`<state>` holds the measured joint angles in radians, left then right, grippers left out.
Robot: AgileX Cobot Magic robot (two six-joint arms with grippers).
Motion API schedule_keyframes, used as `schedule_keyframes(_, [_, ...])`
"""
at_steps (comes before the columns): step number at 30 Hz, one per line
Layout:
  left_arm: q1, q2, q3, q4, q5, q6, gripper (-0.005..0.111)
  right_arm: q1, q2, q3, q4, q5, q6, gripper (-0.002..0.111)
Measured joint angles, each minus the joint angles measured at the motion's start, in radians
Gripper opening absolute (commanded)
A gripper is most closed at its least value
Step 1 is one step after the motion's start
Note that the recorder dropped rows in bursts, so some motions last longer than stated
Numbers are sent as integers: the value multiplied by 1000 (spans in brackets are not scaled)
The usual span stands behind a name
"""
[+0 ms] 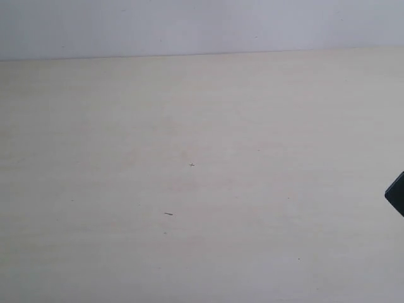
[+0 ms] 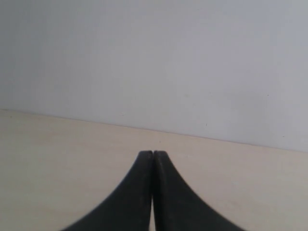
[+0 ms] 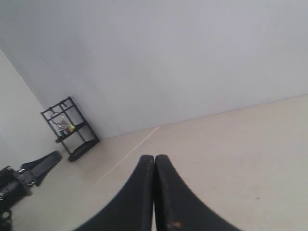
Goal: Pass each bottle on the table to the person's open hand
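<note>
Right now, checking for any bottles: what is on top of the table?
Only tiny dark specks and a black rack of small items on the table; no bottles in view. The fingers cover small patches in wrist views.

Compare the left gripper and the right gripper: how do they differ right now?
The left gripper points squarely at a bare wall, while the right gripper is angled toward a corner with a black rack. The right gripper shows a small orange mark; the left gripper looks plain black. Both are shut, empty and over the table.
</note>
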<state>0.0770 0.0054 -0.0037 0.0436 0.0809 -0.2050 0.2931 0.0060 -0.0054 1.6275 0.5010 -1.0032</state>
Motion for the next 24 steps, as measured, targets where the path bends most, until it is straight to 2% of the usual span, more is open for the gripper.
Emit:
schedule_keyframes(7, [0,0,0,0,0,0,3,0,0,0,2,-249,-353,0])
schedule_keyframes(10, [0,0,0,0,0,0,3,-2,0,0,2,-405,-411,0])
schedule_keyframes(13, [0,0,0,0,0,0,3,-45,0,0,2,-540,-431,0])
schedule_keyframes(20, [0,0,0,0,0,0,3,-183,0,0,4,-556,-450,0])
schedule_keyframes(24, [0,0,0,0,0,-2,3,-201,0,0,4,-513,-477,0])
